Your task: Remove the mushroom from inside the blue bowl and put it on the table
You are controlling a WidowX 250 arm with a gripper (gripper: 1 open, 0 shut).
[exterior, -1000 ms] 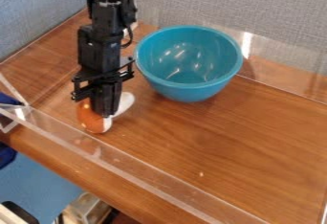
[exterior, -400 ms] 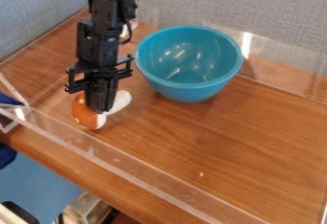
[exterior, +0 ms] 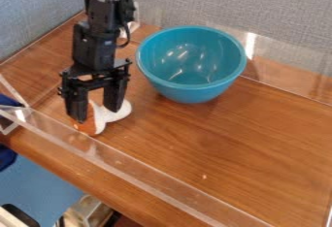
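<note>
Table [exterior: 215,158]: wood-grain, clear rim [exterior: 143,175] running in front of the mushroom. Blue bowl [exterior: 192,66] beyond mushroom, to its right. Gripper [exterior: 95,113] above mushroom, fingers apart. Mushroom [exterior: 109,115] on tabletop, beside rim.

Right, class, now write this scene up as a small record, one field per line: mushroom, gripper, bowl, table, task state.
Mushroom: lying on its side on the table, outside the bowl, orange cap toward the clear rim, white stem pointing toward the bowl's side
Gripper: black, fingers spread apart, directly over the mushroom and partly hiding it
Blue bowl: upright, nothing visible inside, behind and to one side of the mushroom
Table: brown wood grain, clear rim along the edge
Task state: mushroom out of the bowl and on the table
</note>
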